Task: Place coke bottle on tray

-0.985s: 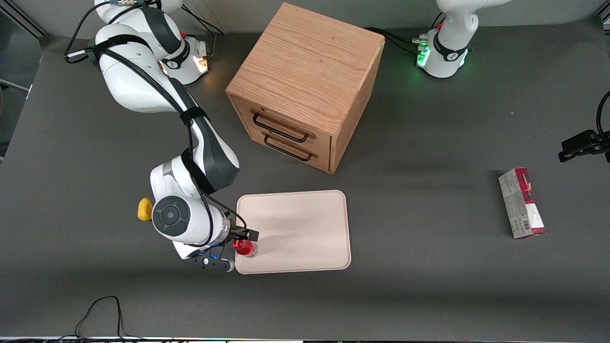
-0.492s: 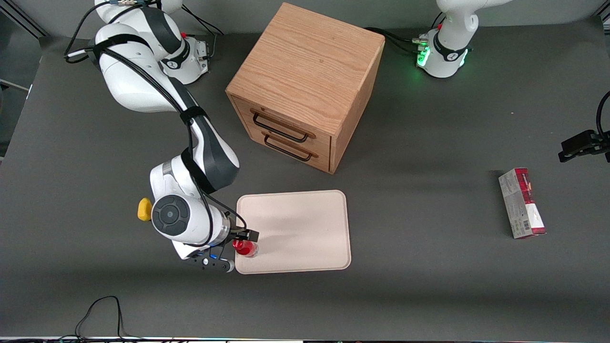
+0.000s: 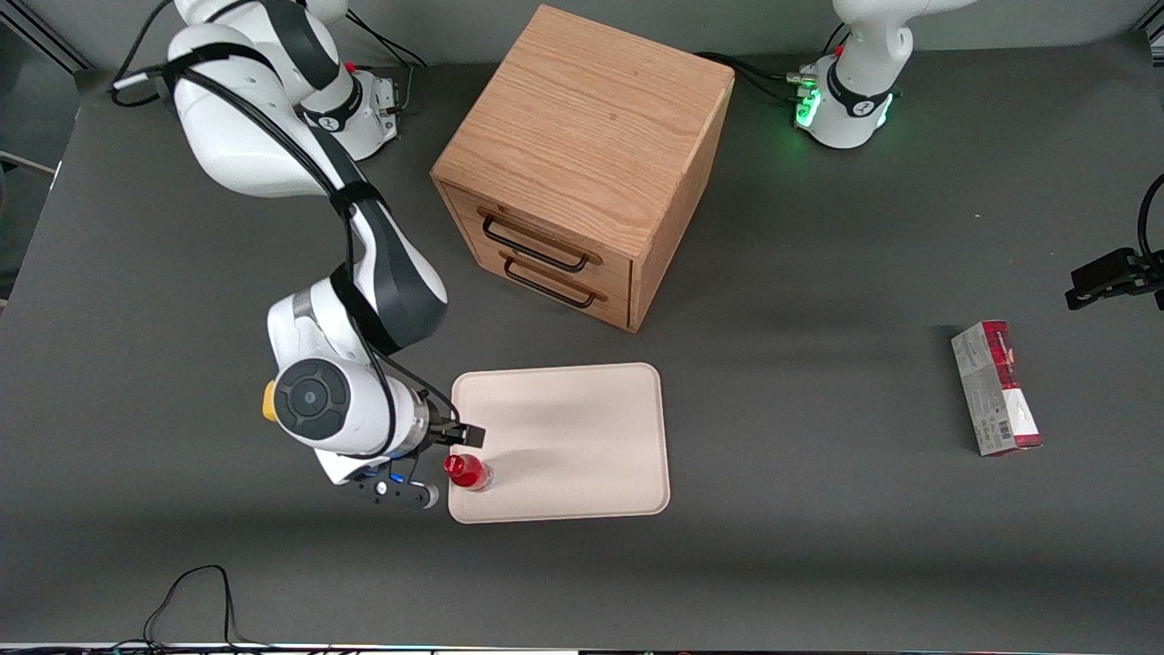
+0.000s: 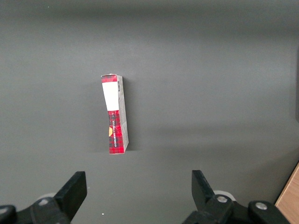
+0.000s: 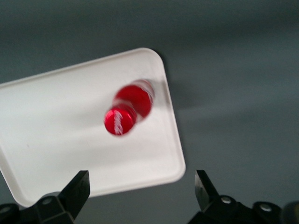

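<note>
Now | coke bottle [image 3: 467, 471] upright on tray [image 3: 582, 437], near its corner | pincer [image 3: 446, 466] spread wide, above bottle | withdraw straight up, avoid clipping cap

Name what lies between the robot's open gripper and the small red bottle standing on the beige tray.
Nothing: the open gripper is above the small red bottle, with only bare beige tray showing between in the right wrist view.
</note>
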